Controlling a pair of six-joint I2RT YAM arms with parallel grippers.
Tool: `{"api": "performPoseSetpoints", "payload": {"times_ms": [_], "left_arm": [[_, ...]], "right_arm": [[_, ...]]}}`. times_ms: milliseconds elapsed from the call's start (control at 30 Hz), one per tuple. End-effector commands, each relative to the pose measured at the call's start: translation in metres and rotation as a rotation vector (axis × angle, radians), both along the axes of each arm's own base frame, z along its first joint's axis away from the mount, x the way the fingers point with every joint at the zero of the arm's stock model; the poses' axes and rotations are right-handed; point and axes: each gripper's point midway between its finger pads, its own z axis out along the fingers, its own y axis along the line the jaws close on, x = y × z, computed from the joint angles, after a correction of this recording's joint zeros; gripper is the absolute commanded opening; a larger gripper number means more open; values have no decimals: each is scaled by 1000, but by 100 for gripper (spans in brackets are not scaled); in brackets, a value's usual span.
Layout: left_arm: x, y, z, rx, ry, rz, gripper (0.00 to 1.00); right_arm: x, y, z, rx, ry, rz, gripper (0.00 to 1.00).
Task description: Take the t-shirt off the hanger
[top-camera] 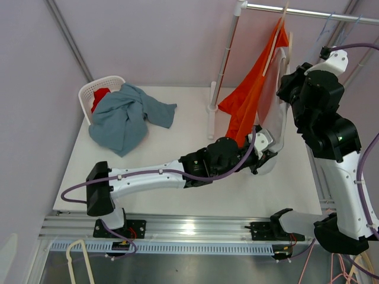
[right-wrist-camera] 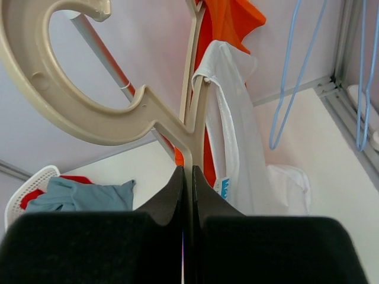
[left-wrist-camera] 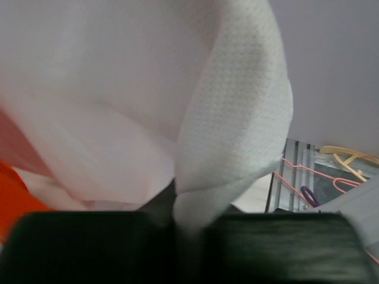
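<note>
Pinching the white t-shirt (left-wrist-camera: 237, 118) hem, the left end effector (left-wrist-camera: 189, 220) is clamped; the right end effector (right-wrist-camera: 188, 174) is clamped on the beige hanger (right-wrist-camera: 151, 115).

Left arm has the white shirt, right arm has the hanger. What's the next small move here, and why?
Probably draw the left arm down and away from the hanger. The left jaws are shut on the white t-shirt, the right jaws are shut on an arm of the hanger, and in the right wrist view the shirt seems to hang from only one hanger arm, so a gentle pull may slip it off.
</note>
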Motion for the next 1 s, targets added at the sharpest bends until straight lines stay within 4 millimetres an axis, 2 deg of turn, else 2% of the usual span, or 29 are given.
{"api": "performPoseSetpoints", "payload": {"times_ms": [0, 33, 67, 100, 133, 167, 200, 233, 300, 333, 367, 400, 433, 533, 567, 667, 733, 767, 833, 867, 933, 967], "left_arm": [[2, 13, 30, -55, 9, 47, 1], [-3, 16, 30, -55, 13, 38, 1], [-16, 23, 40, -72, 0, 19, 1], [-19, 29, 42, -66, -25, 38, 1], [-26, 33, 46, -69, -30, 37, 1], [-45, 35, 49, -63, -57, 10, 1], [-55, 44, 60, -74, -80, 2, 1], [-72, 46, 56, -63, -83, -14, 1], [-89, 57, 67, -79, -97, -38, 1], [-105, 59, 64, -73, -99, -44, 1], [-111, 62, 65, -75, -105, -45, 1], [-116, 68, 72, -87, -113, -48, 1], [-127, 70, 71, -85, -111, -67, 1], [-141, 78, 71, -88, -88, -98, 1], [-145, 78, 62, -77, -82, -119, 1], [-148, 74, 54, -74, -63, -125, 1], [-147, 67, 38, -50, -61, -119, 1], [-148, 57, 25, -28, -65, -124, 1], [-151, 44, 29, -55, -82, -146, 1], [-154, 31, 17, -30, -91, -156, 3], [-163, 23, 49, -79, -131, -206, 10], [-166, 20, 54, -83, -162, -224, 16]], "right_arm": [[-5, -13, 36, 23, -114, -60, 0], [-1, -14, 33, -1, -104, -72, 0], [3, -17, 28, -16, -96, -101, 0], [8, -19, 32, -36, -115, -117, 0], [14, -20, 24, -60, -102, -136, 0], [18, -21, 23, -72, -103, -151, 0], [25, -22, 24, -78, -111, -179, 0], [28, -23, 24, -98, -110, -186, 0], [39, -25, 21, -112, -103, -204, 0], [43, -25, 22, -118, -104, -205, 0], [43, -26, 28, -113, -115, -209, 0], [50, -25, 24, -124, -101, -214, 0], [53, -28, 25, -128, -100, -225, 0], [61, -32, 26, -138, -93, -236, 0], [61, -33, 31, -130, -101, -237, 0], [60, -28, 33, -126, -91, -207, 0], [56, -25, 40, -89, -101, -174, 0], [53, -24, 41, -76, -101, -162, 0], [47, -22, 45, -37, -99, -142, 0], [46, -21, 44, -31, -94, -136, 0], [48, -21, 36, -38, -69, -146, 0], [50, -22, 30, -51, -58, -152, 0]]}}
